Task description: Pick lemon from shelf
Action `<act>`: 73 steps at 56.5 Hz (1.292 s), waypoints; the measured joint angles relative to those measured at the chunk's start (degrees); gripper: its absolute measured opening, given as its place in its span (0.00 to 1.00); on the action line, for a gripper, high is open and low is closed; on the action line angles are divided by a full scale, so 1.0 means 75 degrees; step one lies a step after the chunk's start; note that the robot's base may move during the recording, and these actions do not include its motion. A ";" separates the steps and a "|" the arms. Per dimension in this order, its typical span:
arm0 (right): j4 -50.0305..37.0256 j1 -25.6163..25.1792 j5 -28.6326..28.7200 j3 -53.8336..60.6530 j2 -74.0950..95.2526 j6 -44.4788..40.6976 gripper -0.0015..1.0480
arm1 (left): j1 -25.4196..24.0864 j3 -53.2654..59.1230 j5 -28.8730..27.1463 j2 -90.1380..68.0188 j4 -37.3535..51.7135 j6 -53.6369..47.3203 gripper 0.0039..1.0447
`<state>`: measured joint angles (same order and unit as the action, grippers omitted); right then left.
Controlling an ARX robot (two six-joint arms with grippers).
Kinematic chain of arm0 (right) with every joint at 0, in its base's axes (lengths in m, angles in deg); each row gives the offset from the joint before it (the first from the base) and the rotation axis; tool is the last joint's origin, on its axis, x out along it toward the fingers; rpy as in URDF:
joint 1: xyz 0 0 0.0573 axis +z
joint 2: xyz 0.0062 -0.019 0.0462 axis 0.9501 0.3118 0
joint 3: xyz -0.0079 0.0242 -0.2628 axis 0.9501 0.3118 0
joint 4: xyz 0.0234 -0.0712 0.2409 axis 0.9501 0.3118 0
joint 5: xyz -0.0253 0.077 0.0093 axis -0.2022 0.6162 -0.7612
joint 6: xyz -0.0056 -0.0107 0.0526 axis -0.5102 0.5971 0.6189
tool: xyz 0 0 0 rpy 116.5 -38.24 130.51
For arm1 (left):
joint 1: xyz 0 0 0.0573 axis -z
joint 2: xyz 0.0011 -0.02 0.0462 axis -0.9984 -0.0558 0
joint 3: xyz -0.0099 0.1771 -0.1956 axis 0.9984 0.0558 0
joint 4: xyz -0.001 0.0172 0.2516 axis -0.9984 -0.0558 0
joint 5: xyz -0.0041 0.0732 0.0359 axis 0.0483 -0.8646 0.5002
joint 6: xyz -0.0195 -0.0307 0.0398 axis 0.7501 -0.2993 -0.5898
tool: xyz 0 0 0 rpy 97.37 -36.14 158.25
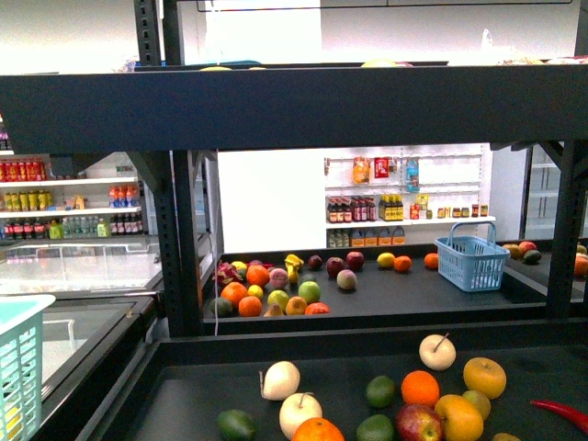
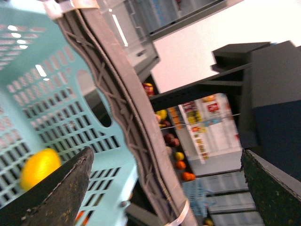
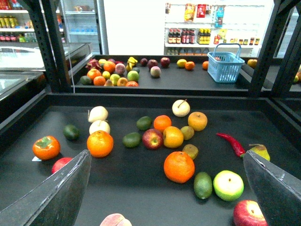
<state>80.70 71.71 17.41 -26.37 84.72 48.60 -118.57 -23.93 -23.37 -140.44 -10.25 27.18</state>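
lemon point(image 2: 39, 167) in unlabelled basket point(image 2: 61, 113); no legible writing.

Bright, even store lighting fills all three views. The front view blows out white at twelve o'clock, leaving the shelf point(image 1: 303, 106) edge a dark silhouette. The left wrist view is tilted and motion-blurred, with ceiling glare at eleven o'clock. The right wrist view is sharp, shadows soft.
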 joint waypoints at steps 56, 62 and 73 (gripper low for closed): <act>0.0000 0.0000 0.0006 0.0000 -0.0003 0.0000 0.93 | 0.4214 0.4832 -0.3162 0.9879 -0.4147 -0.7612 0.12; 0.0000 0.0000 0.0003 0.0000 -0.0003 0.0000 0.93 | 0.4214 0.5319 -0.3156 1.0290 -0.4164 -0.7653 0.02; 0.0000 0.0000 0.0012 0.0000 -0.0003 0.0000 0.93 | 0.4217 0.6041 -0.3165 1.1217 -0.4293 -0.7659 0.02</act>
<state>80.70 71.71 17.49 -26.37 84.70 48.60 -86.94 21.38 -47.10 -56.31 -42.44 -30.26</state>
